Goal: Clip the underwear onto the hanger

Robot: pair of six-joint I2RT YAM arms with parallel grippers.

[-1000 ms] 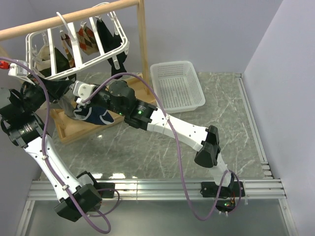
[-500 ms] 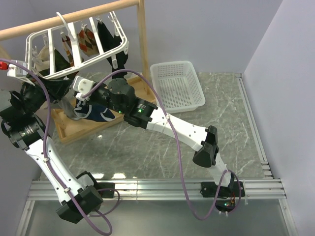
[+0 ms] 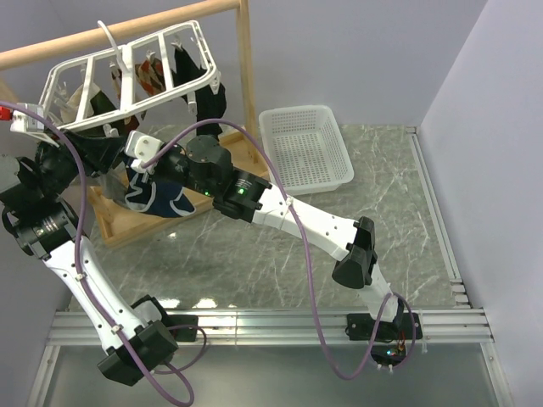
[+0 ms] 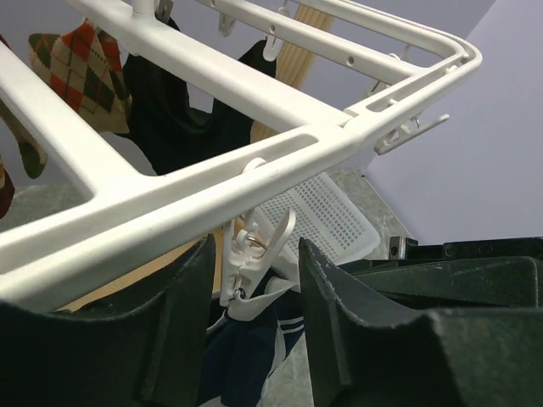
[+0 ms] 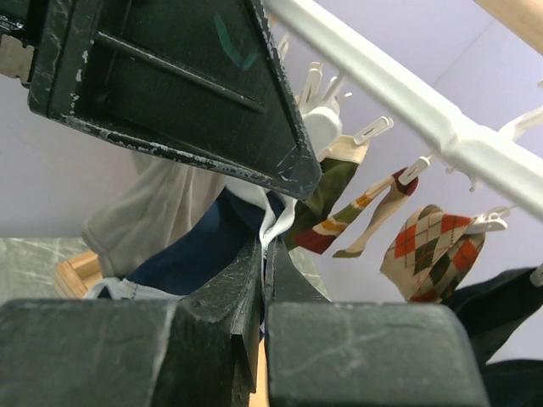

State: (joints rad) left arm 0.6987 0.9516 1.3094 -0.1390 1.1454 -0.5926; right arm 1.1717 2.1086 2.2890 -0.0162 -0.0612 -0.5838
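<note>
A grey-green marbled tabletop stretches between pale lilac walls, with a slotted aluminium rail along its near edge. At the far centre sits an upright white plastic mesh basket. Just left of it stands a light wooden rail stand, its flat wooden base resting on the table. Under the stand's pole at the far left hang red-and-tan argyle socks, plain black garments and a beige cloth.

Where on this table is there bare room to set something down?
The marble table is bare right of the right arm, in front of the white basket, and between the wooden stand's base and the arm bases. Back left is crowded: hanger, underwear, left gripper, right gripper.
</note>
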